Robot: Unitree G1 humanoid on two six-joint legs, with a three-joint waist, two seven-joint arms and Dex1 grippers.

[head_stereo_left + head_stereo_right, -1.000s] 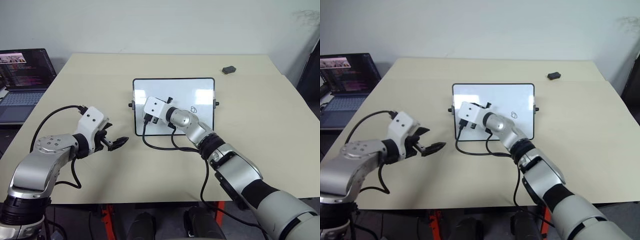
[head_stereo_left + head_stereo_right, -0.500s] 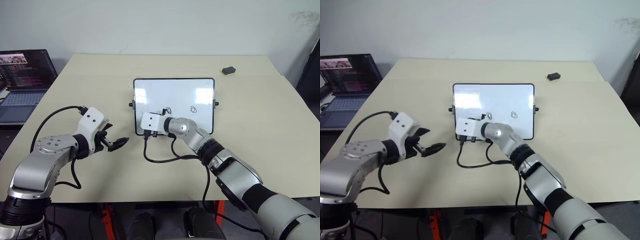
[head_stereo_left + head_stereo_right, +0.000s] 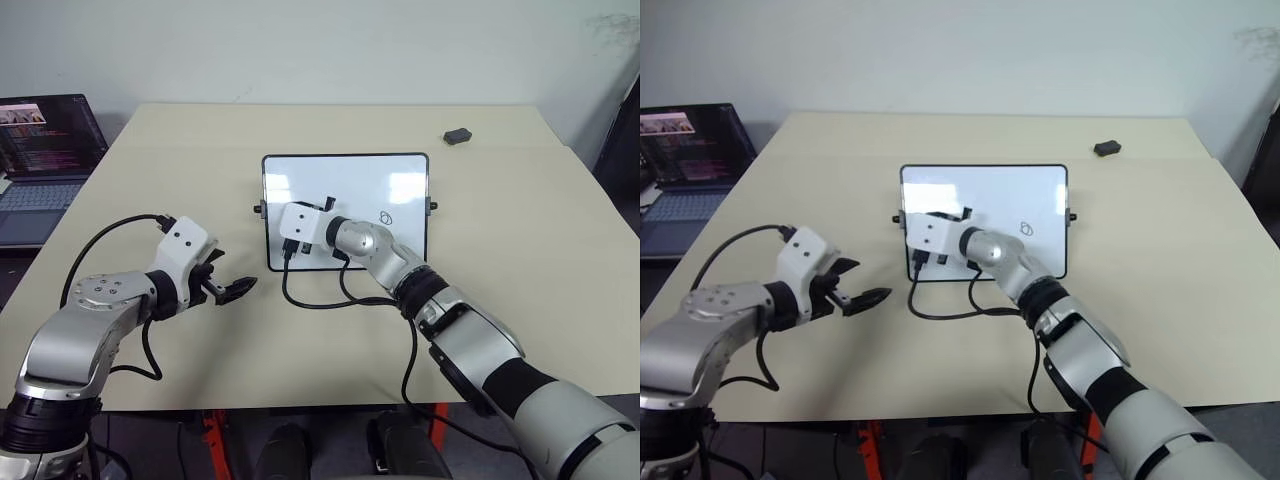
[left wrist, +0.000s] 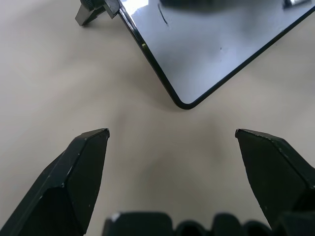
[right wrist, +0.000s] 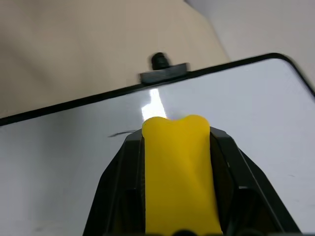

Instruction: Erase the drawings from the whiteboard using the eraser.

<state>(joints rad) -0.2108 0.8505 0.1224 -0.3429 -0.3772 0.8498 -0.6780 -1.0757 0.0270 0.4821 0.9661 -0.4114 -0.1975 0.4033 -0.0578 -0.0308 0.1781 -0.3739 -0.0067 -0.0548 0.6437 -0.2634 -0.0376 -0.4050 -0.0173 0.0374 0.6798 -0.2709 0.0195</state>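
The right pincer point(image 5: 177, 162) clamps the eraser point(image 5: 178, 172) over the whiteboard point(image 3: 390, 185), hiding part of its lower left; left pincer point(image 3: 232, 290) gapes wide at eight o'clock, laptop point(image 3: 45, 150) at ten.

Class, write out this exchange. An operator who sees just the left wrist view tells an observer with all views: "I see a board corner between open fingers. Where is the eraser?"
Observer: The yellow eraser is clamped in the right end effector, over the left part of the whiteboard.
Operator: Are there any marks to wipe?
Observer: One scribbled loop shows on the board, to the right of that end effector.
Operator: Is anything else on the table?
Observer: A small dark object lies near the far right corner, well apart from the board.
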